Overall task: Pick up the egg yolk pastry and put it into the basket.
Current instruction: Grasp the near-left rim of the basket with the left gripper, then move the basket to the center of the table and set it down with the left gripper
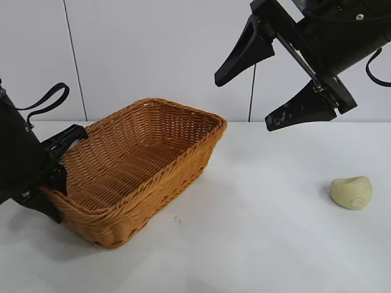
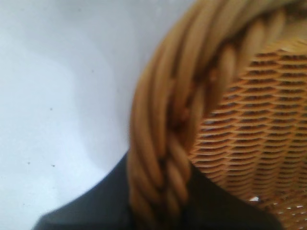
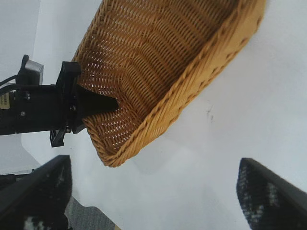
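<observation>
Pastry (image 1: 351, 192), soft and crushable, lies well right of basket (image 1: 137, 171); left gripper (image 2: 160, 201) clamps its rim, right gripper (image 1: 275, 91) gapes empty above; grasp sides gently.

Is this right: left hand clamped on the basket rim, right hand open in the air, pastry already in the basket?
Not quite. The egg yolk pastry lies on the table, well clear of the basket, as the exterior view shows. The rest holds: left hand on the rim, right hand open in the air.
</observation>
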You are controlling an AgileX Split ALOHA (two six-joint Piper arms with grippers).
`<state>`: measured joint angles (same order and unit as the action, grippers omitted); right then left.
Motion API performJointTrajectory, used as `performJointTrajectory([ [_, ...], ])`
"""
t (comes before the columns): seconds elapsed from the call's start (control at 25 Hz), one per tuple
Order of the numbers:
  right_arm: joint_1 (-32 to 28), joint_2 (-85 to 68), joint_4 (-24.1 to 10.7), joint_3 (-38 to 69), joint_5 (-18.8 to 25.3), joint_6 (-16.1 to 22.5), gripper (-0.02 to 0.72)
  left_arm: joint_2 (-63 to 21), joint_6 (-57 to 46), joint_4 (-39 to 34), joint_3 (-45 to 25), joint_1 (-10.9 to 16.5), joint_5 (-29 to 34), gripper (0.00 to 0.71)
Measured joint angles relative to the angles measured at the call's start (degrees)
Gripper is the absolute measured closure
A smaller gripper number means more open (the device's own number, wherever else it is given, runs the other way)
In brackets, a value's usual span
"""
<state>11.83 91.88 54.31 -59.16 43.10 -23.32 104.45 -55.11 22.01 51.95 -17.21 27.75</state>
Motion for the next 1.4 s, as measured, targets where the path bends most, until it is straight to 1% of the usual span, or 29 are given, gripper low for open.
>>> performJointTrajectory([
  [0.16, 0.0, 0.0, 0.1, 0.0, 0.0, 0.0, 0.062, 0.1, 2.1, 0.7, 2.3, 0.1, 3.4, 0.567],
  [0.2, 0.0, 0.0, 0.1, 0.0, 0.0, 0.0, 0.062, 0.1, 4.3, 0.7, 4.8, 0.1, 5.6, 0.567],
  [0.24, 0.0, 0.0, 0.1, 0.0, 0.0, 0.0, 0.062, 0.1, 4.3, 0.7, 4.8, 0.1, 5.6, 0.567],
  [0.48, 0.0, 0.0, 0.1, 0.0, 0.0, 0.0, 0.062, 0.2, 9.0, 1.6, 11.8, 0.3, 9.1, 0.567],
  [0.6, 0.0, 0.0, 0.1, 0.0, 0.0, 0.0, 0.062, 0.2, 13.1, 1.8, 13.8, 1.6, 11.8, 0.567],
  [0.8, 0.0, 0.0, 0.1, 0.0, 0.1, 0.0, 0.062, 0.3, 19.8, 1.5, 14.6, 5.1, 15.6, 0.567],
  [0.92, 0.0, 0.0, 0.1, 0.0, 0.2, 0.0, 0.062, 1.7, 23.3, 1.3, 15.6, 6.0, 17.9, 0.567],
  [1.04, 0.0, 0.0, 0.1, 0.0, 0.6, 0.0, 0.062, 5.1, 28.0, 1.3, 19.3, 6.1, 22.5, 0.567],
  [1.28, 0.0, 0.0, 0.0, 0.0, 1.5, 0.0, 0.062, 10.8, 36.8, 0.3, 30.5, 6.0, 30.8, 0.567],
  [1.4, 0.0, 0.0, 0.0, 0.0, 1.5, 0.0, 0.062, 12.3, 40.7, -1.6, 34.2, 5.2, 34.1, 0.567],
])
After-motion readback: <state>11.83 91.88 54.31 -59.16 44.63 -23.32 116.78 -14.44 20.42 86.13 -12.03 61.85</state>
